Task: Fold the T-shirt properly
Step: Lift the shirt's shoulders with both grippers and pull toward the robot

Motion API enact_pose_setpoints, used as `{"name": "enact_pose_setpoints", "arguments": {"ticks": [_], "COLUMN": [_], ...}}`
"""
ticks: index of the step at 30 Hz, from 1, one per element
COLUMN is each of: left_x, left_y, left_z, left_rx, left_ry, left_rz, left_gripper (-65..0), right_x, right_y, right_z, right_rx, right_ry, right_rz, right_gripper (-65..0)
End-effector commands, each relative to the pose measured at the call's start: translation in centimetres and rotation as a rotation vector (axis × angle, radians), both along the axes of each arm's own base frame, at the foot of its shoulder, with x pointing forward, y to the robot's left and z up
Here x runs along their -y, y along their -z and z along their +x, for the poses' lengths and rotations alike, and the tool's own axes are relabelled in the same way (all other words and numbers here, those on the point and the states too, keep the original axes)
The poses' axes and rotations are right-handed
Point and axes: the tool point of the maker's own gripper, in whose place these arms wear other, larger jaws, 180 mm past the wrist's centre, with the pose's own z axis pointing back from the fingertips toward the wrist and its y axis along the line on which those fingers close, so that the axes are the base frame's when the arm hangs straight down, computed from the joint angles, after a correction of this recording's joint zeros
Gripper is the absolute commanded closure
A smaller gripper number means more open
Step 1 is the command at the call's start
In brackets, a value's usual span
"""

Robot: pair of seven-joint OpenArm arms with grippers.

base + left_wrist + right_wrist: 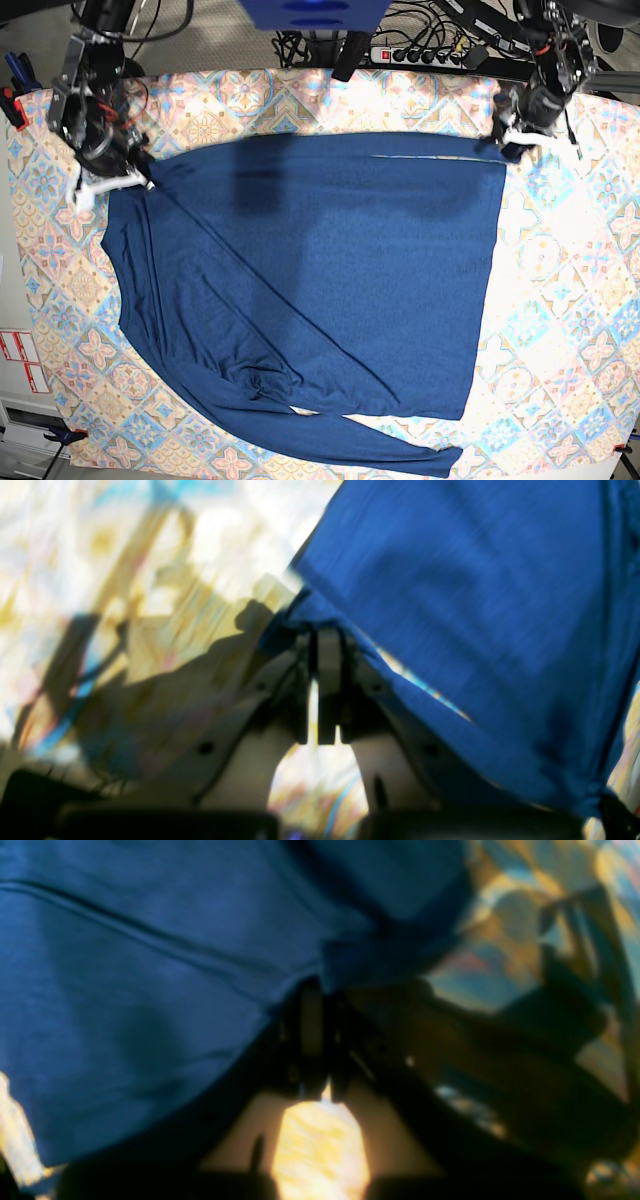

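Patterned tablecloth (560, 300) covers the table; the navy T-shirt (330, 270) lies spread across it; the left gripper (508, 140) pinches its far corner; the right gripper (135, 172) seems, through blur, clamped on the other corner of the same edge.

The left tool (327, 630) stood with its two dark fingers (328, 680) pressed together, pinching an edge of the blue T-shirt (475, 630) at their tips. The cloth spread up and to the tool's right, blurred. To the tool's left lay the patterned tabletop (125, 580), crossed by dark shadows.
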Motion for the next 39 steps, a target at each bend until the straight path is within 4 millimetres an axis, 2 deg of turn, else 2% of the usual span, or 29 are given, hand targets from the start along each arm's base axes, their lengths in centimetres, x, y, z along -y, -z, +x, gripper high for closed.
{"name": "enact_pose_setpoints", "arguments": {"ticks": [1,10,13,18,19,26,28,31,33,35,39], "left_x": [-0.3,-0.5,-0.8,-1.3,-1.3,-0.6,-0.5,-0.5,-0.8,-0.9,-0.6], "left_y": [-1.1,-4.0,-3.2,0.5,0.7,3.2,3.3,3.8,4.3,4.0,2.7], "left_z": [1.2,6.9,8.2,8.8,9.0,8.2,7.8,7.1,5.9,5.4,3.7], "left_rx": [0.045,0.178,0.173,0.098,0.095,0.030,0.025,0.006,-0.016,-0.013,0.001], "left_ry": [0.005,-0.004,-0.026,-0.077,-0.081,-0.093,-0.093,-0.097,-0.101,-0.095,-0.071], "left_rz": [0.013,0.011,-0.018,-0.089,-0.095,-0.142,-0.144,-0.143,-0.138,-0.125,-0.099], "left_gripper": [0.0,0.0,0.0,0.0,0.0,-0.1,-5.7,-18.1,-24.4,-27.5,-27.6], "right_x": [0.4,0.3,0.3,0.3,0.3,0.3,0.3,0.3,0.3,0.3,0.3], "right_y": [-1.3,-2.4,-2.8,-2.4,-2.3,-2.3,-2.3,-2.3,-2.3,-2.2,-2.2], "right_z": [1.3,3.5,4.1,3.9,3.9,3.8,3.8,3.8,3.8,3.7,3.6], "right_rx": [0.048,0.096,0.109,0.099,0.098,0.097,0.097,0.097,0.097,0.095,0.092], "right_ry": [-0.008,-0.006,-0.007,-0.002,-0.002,-0.001,-0.001,-0.001,-0.001,-0.001,-0.003], "right_rz": [-0.015,-0.015,-0.014,-0.009,-0.012,-0.009,-0.009,-0.009,-0.009,-0.009,-0.008], "right_gripper": [0.0,-0.1,-0.1,0.0,0.0,0.0,0.0,0.0,0.0,0.0,0.0]}}
